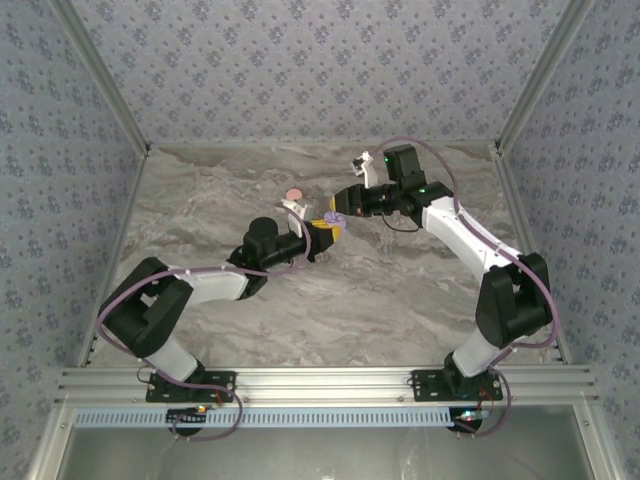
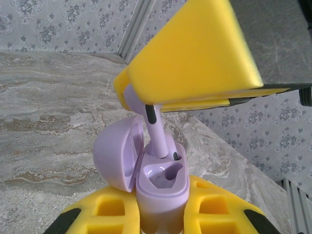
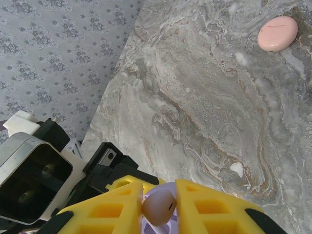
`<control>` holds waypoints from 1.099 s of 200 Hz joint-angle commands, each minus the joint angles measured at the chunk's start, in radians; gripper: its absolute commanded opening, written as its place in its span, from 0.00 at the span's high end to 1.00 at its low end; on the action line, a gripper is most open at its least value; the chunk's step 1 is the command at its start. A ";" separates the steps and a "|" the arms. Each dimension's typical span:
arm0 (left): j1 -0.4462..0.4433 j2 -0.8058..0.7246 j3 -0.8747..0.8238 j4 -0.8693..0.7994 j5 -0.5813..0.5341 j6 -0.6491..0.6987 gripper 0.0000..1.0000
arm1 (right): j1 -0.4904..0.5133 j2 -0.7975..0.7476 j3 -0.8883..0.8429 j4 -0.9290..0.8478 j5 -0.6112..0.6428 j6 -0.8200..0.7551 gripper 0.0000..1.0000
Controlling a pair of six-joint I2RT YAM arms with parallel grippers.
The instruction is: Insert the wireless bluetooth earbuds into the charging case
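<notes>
My left gripper (image 2: 163,217) is shut on the lilac charging case (image 2: 163,187), held upright with its lid (image 2: 113,155) swung open to the left. From above, my right gripper (image 3: 159,204) is shut on a lilac earbud (image 3: 160,207). The earbud's stem (image 2: 157,134) reaches down over the case, whose far slot already holds the other earbud, while the near slot (image 2: 165,176) is bare. Seen from the top, the right gripper (image 1: 345,206) and the left gripper (image 1: 325,233) meet at the case (image 1: 336,220) over the middle of the table.
A closed salmon-pink disc (image 3: 277,33) lies on the marble table (image 3: 204,97), just beyond the left gripper (image 1: 293,193). The left wrist's camera housing (image 3: 29,178) sits to the left of my right fingers (image 3: 114,209). Patterned walls enclose the table.
</notes>
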 commanded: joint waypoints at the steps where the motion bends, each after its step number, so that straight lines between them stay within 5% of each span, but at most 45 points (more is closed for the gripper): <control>1: -0.006 -0.036 0.036 0.028 0.019 -0.008 0.87 | 0.006 -0.030 0.026 -0.023 0.005 -0.019 0.77; 220: -0.006 -0.061 0.038 0.001 -0.039 -0.015 0.88 | 0.022 -0.036 0.032 -0.124 -0.001 -0.101 0.77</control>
